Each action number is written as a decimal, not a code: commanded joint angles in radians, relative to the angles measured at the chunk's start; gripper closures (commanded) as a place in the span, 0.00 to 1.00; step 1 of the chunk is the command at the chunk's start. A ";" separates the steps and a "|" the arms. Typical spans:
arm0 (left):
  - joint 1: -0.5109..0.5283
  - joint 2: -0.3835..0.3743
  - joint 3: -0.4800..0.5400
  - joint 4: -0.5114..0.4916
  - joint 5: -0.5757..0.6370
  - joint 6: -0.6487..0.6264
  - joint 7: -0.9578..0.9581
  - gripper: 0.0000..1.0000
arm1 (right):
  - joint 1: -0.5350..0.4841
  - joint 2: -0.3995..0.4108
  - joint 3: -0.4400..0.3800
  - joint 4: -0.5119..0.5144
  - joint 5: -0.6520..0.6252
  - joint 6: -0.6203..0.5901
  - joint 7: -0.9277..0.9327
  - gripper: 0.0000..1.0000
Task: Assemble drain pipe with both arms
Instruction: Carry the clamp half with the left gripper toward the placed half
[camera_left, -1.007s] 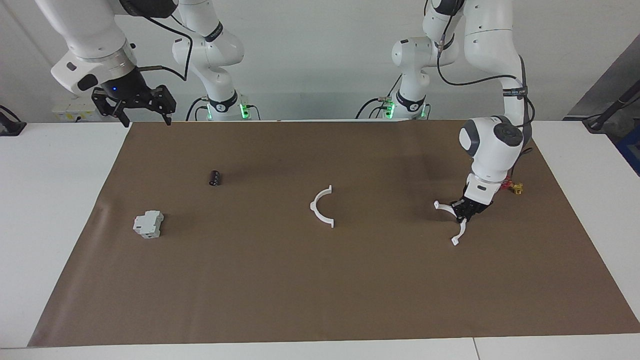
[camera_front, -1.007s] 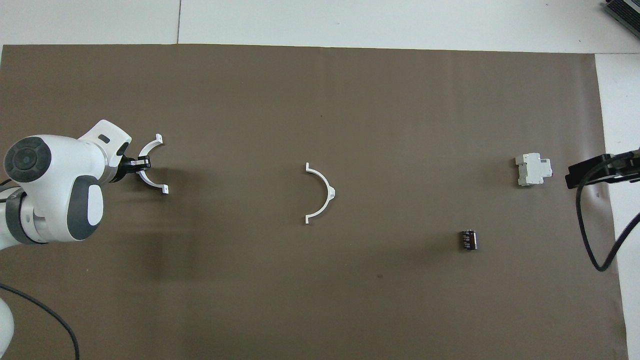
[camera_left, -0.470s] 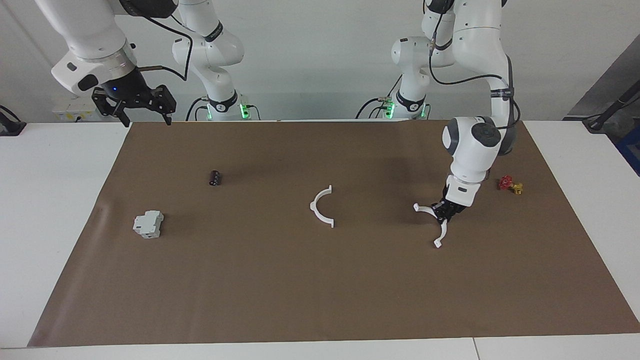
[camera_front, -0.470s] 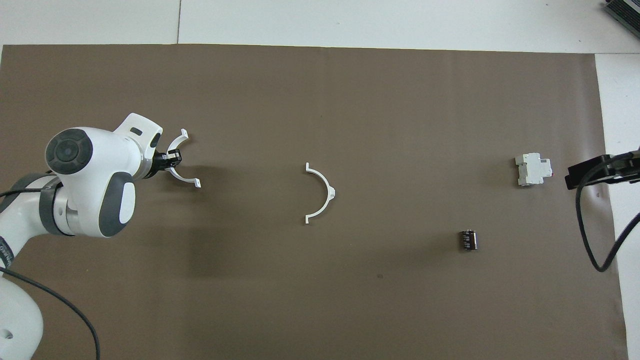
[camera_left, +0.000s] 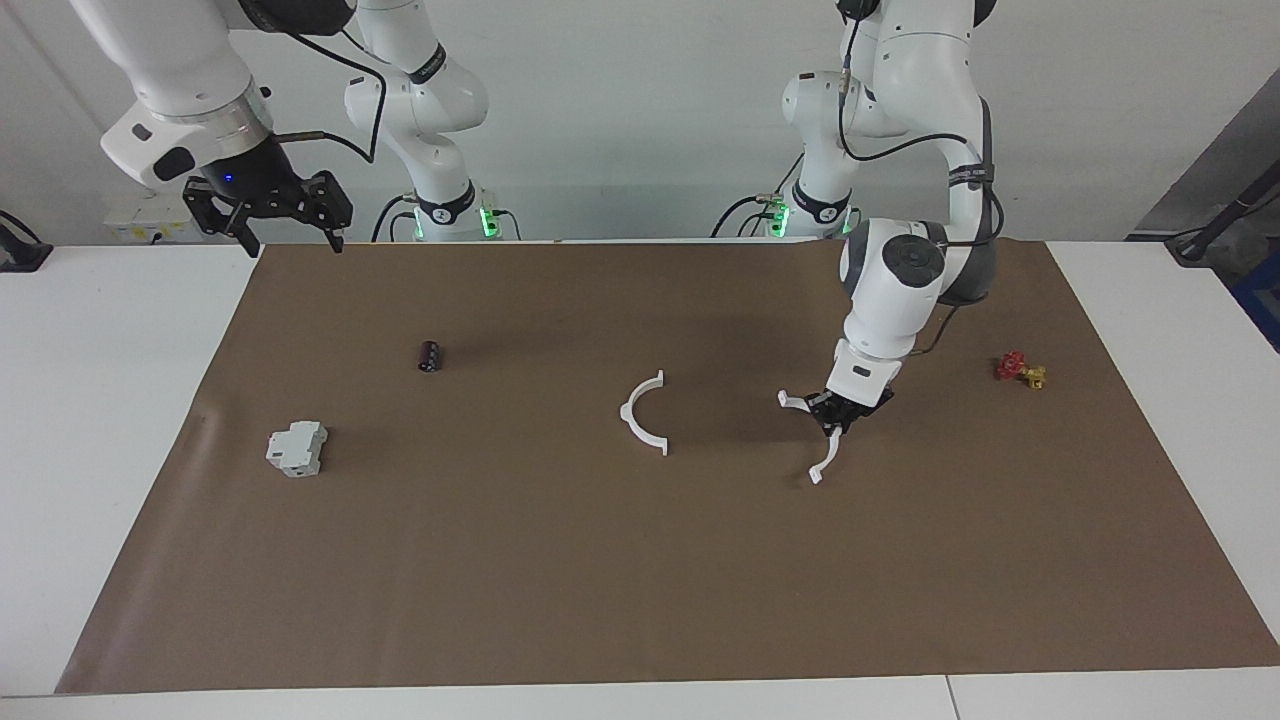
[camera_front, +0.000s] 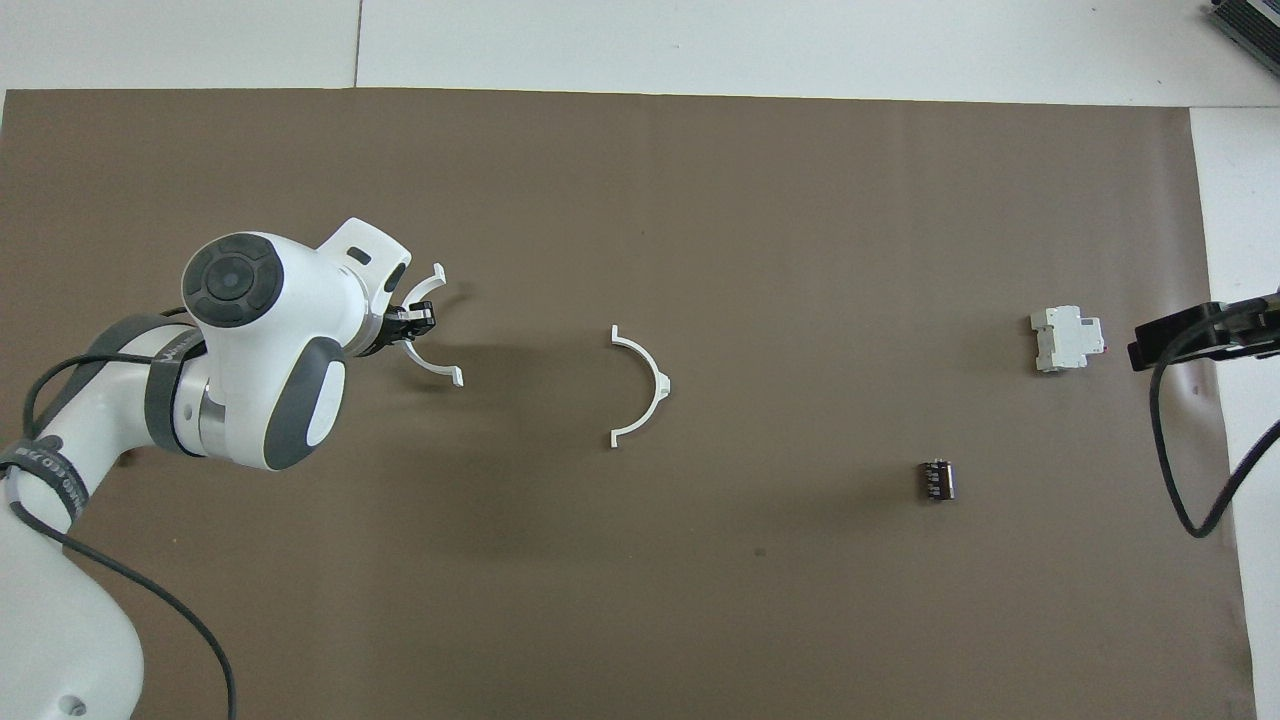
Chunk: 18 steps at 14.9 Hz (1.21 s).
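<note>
One white half-ring of the drain pipe (camera_left: 642, 417) (camera_front: 645, 385) lies flat on the brown mat near the table's middle. My left gripper (camera_left: 838, 417) (camera_front: 412, 322) is shut on the second half-ring (camera_left: 822, 452) (camera_front: 437, 362) and carries it just above the mat, between the lying half-ring and the left arm's end of the table. The two half-rings are apart, their open sides facing each other. My right gripper (camera_left: 290, 238) (camera_front: 1200, 338) hangs open and empty high over the middle of the mat's edge at the right arm's end.
A grey-white boxy block (camera_left: 296, 448) (camera_front: 1066, 338) and a small dark cylinder (camera_left: 429, 355) (camera_front: 936, 479) lie toward the right arm's end. A red-and-brass valve (camera_left: 1019, 369) sits toward the left arm's end. The brown mat (camera_left: 640, 560) covers most of the white table.
My left arm has carried its half-ring toward the table's middle, closer to the lying half-ring, uncovering the valve. The right arm has not moved.
</note>
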<state>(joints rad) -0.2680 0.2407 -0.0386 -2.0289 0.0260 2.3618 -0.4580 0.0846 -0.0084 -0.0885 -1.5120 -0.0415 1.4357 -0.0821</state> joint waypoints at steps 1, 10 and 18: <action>-0.104 -0.012 0.016 -0.001 -0.005 -0.007 -0.120 1.00 | -0.013 -0.015 0.003 -0.016 0.025 0.011 -0.024 0.00; -0.230 0.005 0.013 0.003 -0.008 0.042 -0.157 1.00 | -0.013 -0.015 0.003 -0.016 0.026 0.011 -0.024 0.00; -0.293 0.057 0.014 -0.027 0.003 0.103 -0.146 1.00 | -0.013 -0.015 0.003 -0.016 0.026 0.011 -0.024 0.00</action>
<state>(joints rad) -0.5429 0.2971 -0.0403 -2.0344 0.0261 2.4396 -0.6130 0.0846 -0.0084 -0.0885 -1.5120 -0.0398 1.4357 -0.0821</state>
